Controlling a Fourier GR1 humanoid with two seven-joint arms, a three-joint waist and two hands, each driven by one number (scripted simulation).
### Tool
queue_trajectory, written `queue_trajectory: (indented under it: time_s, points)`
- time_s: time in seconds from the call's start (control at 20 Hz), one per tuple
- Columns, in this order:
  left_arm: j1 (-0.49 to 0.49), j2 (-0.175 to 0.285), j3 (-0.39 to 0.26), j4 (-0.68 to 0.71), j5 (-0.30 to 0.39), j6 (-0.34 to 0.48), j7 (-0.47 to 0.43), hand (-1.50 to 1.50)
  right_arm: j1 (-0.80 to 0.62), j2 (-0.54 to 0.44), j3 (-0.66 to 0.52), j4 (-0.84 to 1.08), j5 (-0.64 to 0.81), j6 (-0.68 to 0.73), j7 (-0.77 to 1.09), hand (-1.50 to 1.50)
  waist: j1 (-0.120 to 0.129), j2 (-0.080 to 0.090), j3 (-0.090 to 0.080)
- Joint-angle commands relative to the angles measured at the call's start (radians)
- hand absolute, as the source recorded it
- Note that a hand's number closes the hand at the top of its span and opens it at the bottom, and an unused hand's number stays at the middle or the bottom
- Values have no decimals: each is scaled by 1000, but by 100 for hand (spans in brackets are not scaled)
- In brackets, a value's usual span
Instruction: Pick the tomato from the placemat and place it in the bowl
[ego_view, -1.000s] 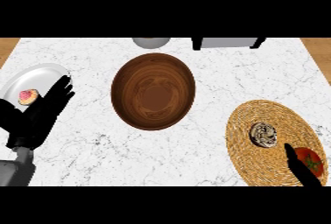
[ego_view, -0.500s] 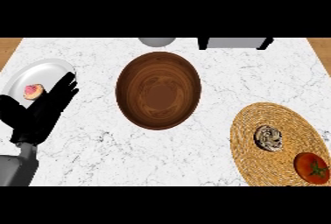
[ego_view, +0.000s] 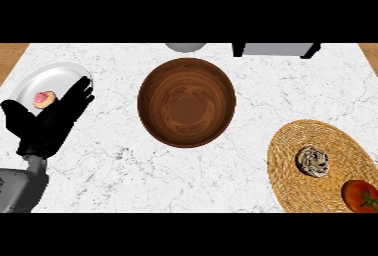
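Note:
A red tomato (ego_view: 361, 196) lies at the lower right edge of the round woven placemat (ego_view: 295, 155), partly cut off by the view's edge. A speckled round object (ego_view: 312, 161) sits on the placemat just up-left of it. The big brown wooden bowl (ego_view: 187, 101) stands in the middle of the counter. My left hand (ego_view: 50, 123) rests at the left with its fingers straight, over the lower rim of a white plate. My right hand shows nowhere in the view.
The white plate (ego_view: 46, 80) at the left holds a small pink pastry (ego_view: 44, 98). At the counter's far edge stand a grey round object (ego_view: 185, 46) and a grey box on dark feet (ego_view: 276, 49).
The black right hand that reached over the tomato a second ago has left the view, and the tomato now lies uncovered. The view has shifted slightly; the left hand stays in place.

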Motion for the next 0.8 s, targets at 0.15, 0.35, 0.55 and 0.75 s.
queue_trajectory:
  time_s: [0.15,0.35,0.55,0.75]
  points:
    - [-3,-15,-5,6,-13,-9,-1,0,-246,-46,36,-113,138,420,410,-150,17,-5,2]
    - [-25,6,31,65,9,-70,-8,0,-466,-58,46,6,131,585,585,-150,-1,-9,4]
    - [-8,-29,37,33,-21,-28,9,0,-547,-26,90,-3,142,709,684,-150,-18,-17,6]
    - [44,-16,55,6,-25,-53,-5,0,-551,1,84,-44,150,766,701,-150,-21,-18,6]
